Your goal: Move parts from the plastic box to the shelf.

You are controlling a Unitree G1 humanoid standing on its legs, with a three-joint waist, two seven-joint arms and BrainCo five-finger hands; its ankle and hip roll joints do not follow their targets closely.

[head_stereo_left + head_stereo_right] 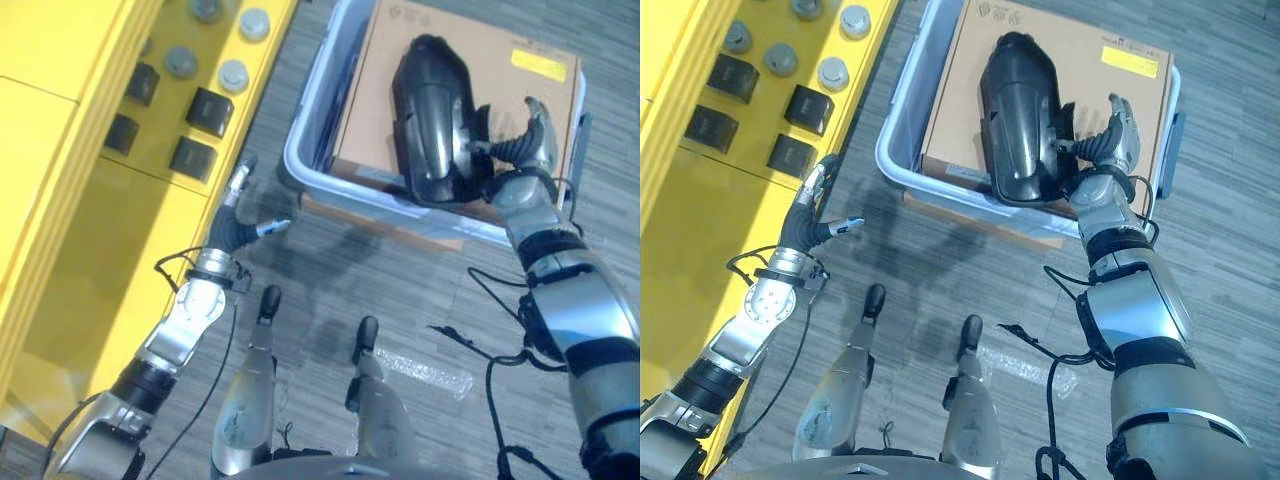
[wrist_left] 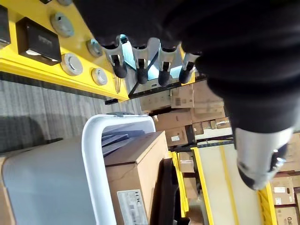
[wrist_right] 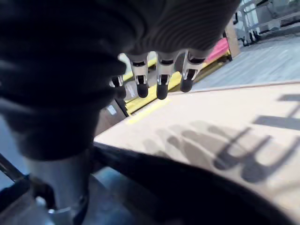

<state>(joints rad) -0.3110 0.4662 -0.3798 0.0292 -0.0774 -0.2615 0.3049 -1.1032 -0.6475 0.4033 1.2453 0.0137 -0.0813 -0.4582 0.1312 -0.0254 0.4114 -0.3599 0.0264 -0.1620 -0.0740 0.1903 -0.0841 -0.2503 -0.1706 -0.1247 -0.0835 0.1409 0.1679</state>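
Nearest the robot, a strip of clear plastic wrap [image 1: 425,371] is seen lying on the grey floor. To the left, the left hand [image 1: 238,205] is held empty in the air between the yellow shelf [image 1: 90,230] and the plastic box [image 1: 300,150], its fingers [image 2: 139,60] straight and relaxed. On the shelf, black blocks [image 1: 208,110] and round grey caps [image 1: 233,74] are set out in rows.

Farther off, on the right, the right hand [image 1: 1110,140] is reached into the plastic box, beside the black part [image 1: 1018,115]. Its fingers [image 3: 159,75] are seen extended and apart above the cardboard, with nothing gripped.

The black part is a large, glossy, rounded shell, long and tapered like a housing or cover. It lies on top of a flat cardboard carton [image 1: 1090,60] that fills most of the pale grey box, its near end close to the box's front rim.

The part is judged to be rigid moulded plastic, fairly light for its bulk, and slippery on its smooth curved back. One hand is unlikely to span it; a hold at the edge or rim beside the right hand, with the left hand brought to the opposite side, is judged the safer grasp.
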